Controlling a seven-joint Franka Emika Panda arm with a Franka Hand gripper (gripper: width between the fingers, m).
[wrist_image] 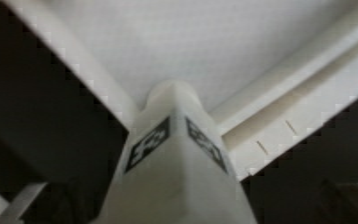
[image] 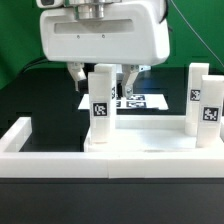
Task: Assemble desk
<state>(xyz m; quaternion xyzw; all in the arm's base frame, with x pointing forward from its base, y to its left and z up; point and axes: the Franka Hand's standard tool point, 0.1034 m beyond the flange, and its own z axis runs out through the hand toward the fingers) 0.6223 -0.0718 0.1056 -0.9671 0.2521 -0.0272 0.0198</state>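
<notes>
Hand [image: 100, 76] released, fingers spread on either side of the near leg's upper part, which stands upright on the desk slab [image: 140, 140]. Second leg [image: 204, 97] upright at exterior view's right. I judge legs light, rigid, smooth; grip flat sides mid-post.

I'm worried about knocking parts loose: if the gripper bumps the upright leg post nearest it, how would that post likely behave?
The leg post stands tall and narrow on the tabletop, so a sideways bump high up would probably tip it, unless it is already screwed in, which cannot be told. It looks like rigid white plastic, likely stiff and light. Its smooth faces may slip between the open gripper fingers.
</notes>
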